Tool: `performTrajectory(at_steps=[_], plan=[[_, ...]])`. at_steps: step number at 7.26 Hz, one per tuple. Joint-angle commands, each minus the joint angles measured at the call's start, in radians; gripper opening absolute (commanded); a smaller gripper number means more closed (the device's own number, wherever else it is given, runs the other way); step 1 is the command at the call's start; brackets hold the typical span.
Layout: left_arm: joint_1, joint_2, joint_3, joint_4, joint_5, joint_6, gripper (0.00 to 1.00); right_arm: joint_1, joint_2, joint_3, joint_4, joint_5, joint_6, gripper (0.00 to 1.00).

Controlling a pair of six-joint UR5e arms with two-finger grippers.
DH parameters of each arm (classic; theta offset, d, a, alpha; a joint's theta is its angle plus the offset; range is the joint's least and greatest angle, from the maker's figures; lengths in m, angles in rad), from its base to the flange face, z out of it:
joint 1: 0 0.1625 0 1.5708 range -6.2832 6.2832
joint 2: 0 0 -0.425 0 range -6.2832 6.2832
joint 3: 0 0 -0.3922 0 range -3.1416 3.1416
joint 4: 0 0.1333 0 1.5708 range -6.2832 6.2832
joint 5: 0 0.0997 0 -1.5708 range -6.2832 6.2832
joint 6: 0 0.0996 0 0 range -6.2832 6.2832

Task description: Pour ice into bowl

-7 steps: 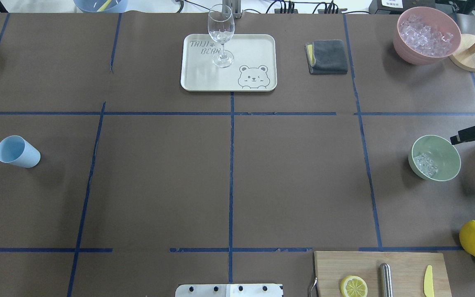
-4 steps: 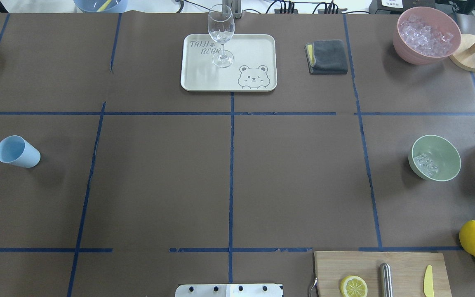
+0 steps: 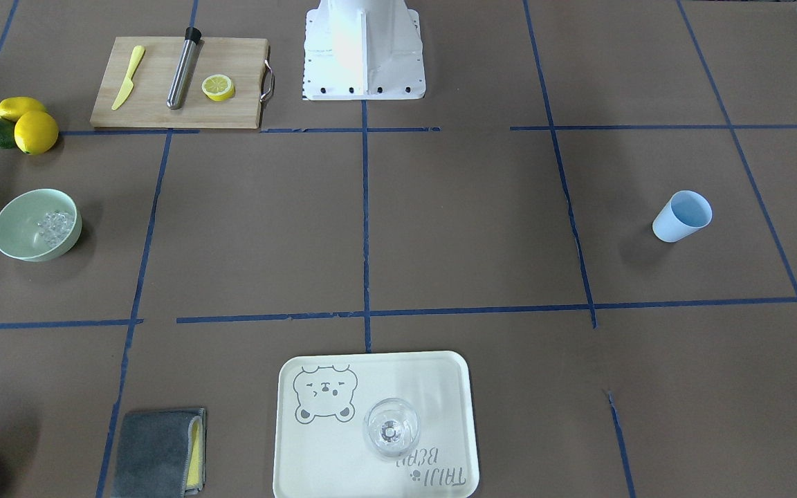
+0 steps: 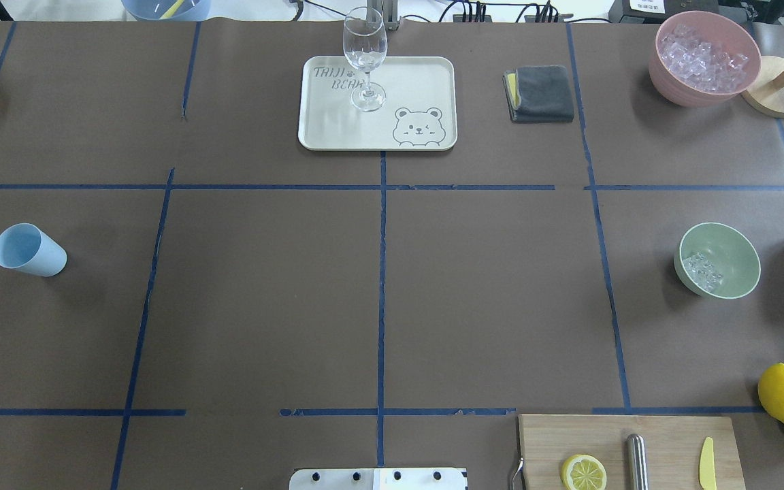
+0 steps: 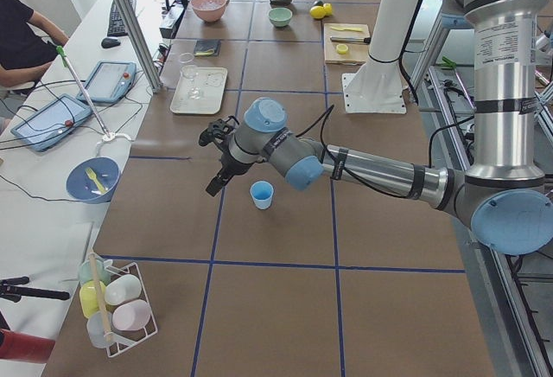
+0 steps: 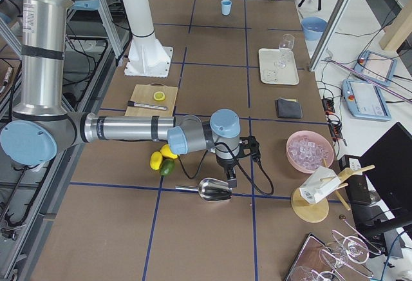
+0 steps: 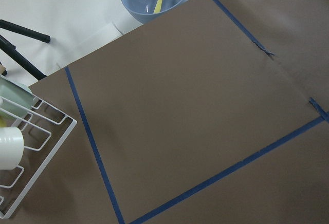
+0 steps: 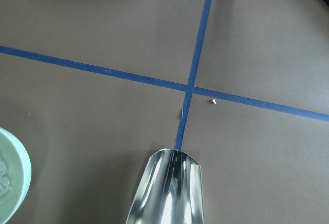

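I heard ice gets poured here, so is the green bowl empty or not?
Not empty: a small heap of clear ice cubes lies inside the bowl, against one wall.

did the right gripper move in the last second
Yes. The right gripper has pulled off to the right, away from the green bowl whose rim it hung beside, and is now out of the overhead view.

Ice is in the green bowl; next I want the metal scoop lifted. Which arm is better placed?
Right. The right gripper hangs close by the scoop, which lies beside the bowl at the robot's right end of the table. The left gripper is at the opposite end, by the blue cup.
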Motion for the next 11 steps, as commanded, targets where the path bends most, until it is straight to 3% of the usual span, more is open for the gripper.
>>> performTrajectory(at_steps=[1, 2, 6, 11], plan=[[-0.087, 0.000, 0.024, 0.173, -0.132, 0.100, 1.00, 0.103, -0.009, 0.044, -0.175, 0.119, -0.026, 1.00], [-0.098, 0.016, 0.025, 0.211, -0.143, 0.100, 1.00, 0.116, -0.021, 0.031, -0.168, 0.152, -0.026, 1.00], [-0.100, 0.044, 0.102, 0.216, -0.121, 0.088, 1.00, 0.114, -0.039, 0.000, -0.165, 0.131, -0.025, 1.00], [-0.202, -0.072, 0.097, 0.642, -0.123, 0.261, 1.00, 0.116, -0.039, 0.018, -0.165, 0.146, -0.026, 1.00]])
